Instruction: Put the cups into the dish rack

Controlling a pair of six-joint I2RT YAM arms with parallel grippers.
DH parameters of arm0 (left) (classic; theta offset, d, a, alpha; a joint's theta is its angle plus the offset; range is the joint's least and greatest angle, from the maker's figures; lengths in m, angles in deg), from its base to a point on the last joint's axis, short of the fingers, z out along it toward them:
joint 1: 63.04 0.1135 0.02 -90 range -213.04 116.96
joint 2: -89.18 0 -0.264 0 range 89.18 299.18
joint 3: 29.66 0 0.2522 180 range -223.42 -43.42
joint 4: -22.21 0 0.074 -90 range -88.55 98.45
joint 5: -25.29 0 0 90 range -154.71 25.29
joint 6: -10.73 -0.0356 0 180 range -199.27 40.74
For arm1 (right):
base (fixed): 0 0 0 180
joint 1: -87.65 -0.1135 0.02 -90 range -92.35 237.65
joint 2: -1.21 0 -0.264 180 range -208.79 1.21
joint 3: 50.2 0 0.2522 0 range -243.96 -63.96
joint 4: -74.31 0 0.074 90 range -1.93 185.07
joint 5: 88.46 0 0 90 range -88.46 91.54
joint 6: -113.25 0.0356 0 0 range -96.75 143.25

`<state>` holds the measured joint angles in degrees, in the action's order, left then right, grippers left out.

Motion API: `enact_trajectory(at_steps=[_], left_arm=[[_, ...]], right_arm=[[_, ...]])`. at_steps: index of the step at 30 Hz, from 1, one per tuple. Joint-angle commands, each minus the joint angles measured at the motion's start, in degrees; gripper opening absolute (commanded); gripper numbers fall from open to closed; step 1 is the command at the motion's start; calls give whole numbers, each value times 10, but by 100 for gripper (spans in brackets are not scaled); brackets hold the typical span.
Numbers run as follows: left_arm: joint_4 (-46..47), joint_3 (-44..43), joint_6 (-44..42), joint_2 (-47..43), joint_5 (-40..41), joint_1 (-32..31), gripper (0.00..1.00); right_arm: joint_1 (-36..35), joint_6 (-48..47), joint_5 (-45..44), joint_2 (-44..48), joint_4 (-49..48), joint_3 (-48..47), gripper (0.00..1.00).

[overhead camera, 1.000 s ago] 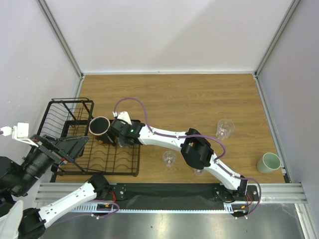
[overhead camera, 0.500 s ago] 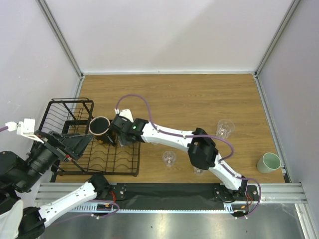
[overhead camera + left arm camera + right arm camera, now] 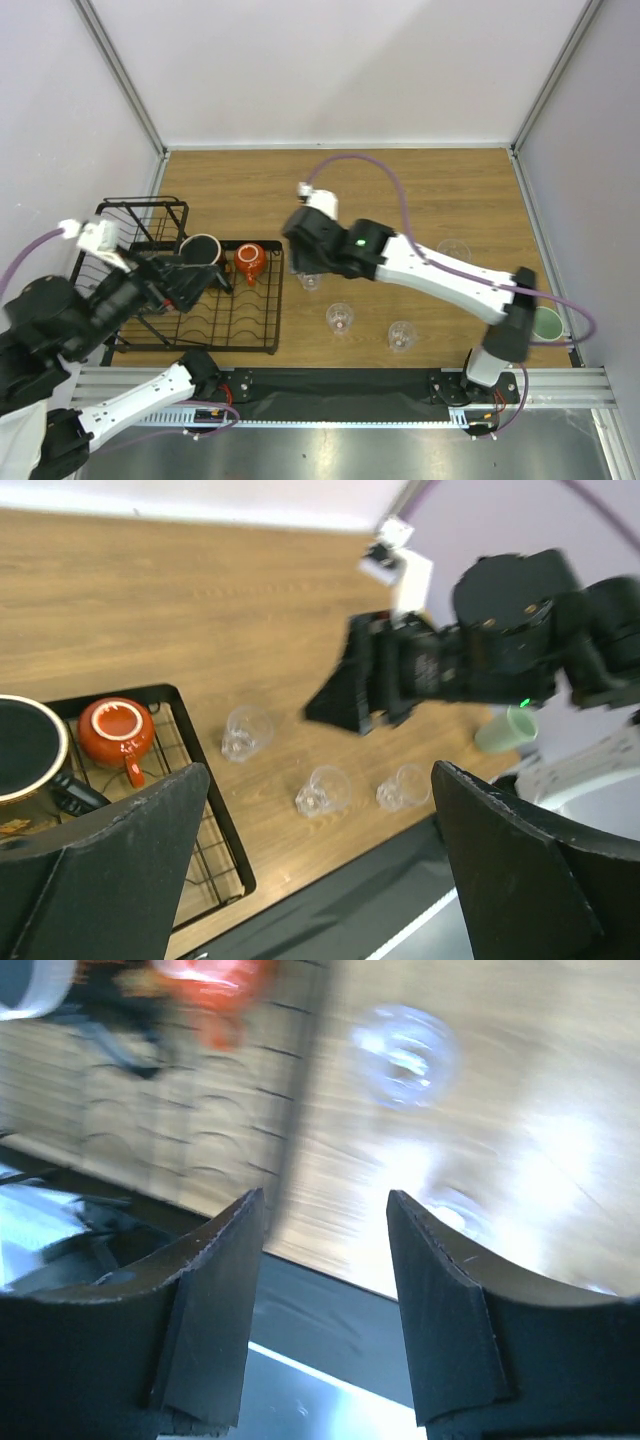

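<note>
Right wrist: blurred orange cup (image 3: 215,985) lies up-left beyond the parted, empty right hand (image 3: 325,1198).

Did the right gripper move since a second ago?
Yes. The right gripper has pulled right, off the dish rack, and is now over the wooden table past its right edge. The orange cup sits in the rack.

The right gripper (image 3: 322,1205) gapes empty at the bottom. Through heavy blur, a clear tumbler (image 3: 405,1055) shows upper centre and an orange cup (image 3: 215,990) upper left.

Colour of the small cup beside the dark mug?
The cup is orange-red; clearest in left wrist view.
</note>
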<state>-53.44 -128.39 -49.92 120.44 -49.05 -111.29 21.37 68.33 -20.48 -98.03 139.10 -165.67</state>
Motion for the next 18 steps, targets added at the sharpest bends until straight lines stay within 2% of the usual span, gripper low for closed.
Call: enact_trajectory(at_steps=[1,4,8,9,11,14,15,16,18], left_arm=[[24,8,-34,40,-45,2,100],[33,15,-42,52,-64,3,100],[41,17,-53,72,-97,2,100],[44,18,-56,79,-102,2,100],[46,20,-59,85,-107,2,100],[56,28,-61,90,-121,3,100],[62,31,-63,92,-129,3,100],[64,31,-63,96,-134,3,100],[71,31,-65,100,-140,3,100]], right_arm=[[44,67,-23,88,21,118,57],[103,109,-30,184,46,207,57],[193,189,-63,280,163,272,56],[239,206,-66,318,180,279,56],[287,212,-71,354,219,302,54],[415,206,-28,420,229,337,51],[457,166,0,452,214,351,50],[549,145,27,462,192,363,49],[638,114,100,469,182,396,48]])
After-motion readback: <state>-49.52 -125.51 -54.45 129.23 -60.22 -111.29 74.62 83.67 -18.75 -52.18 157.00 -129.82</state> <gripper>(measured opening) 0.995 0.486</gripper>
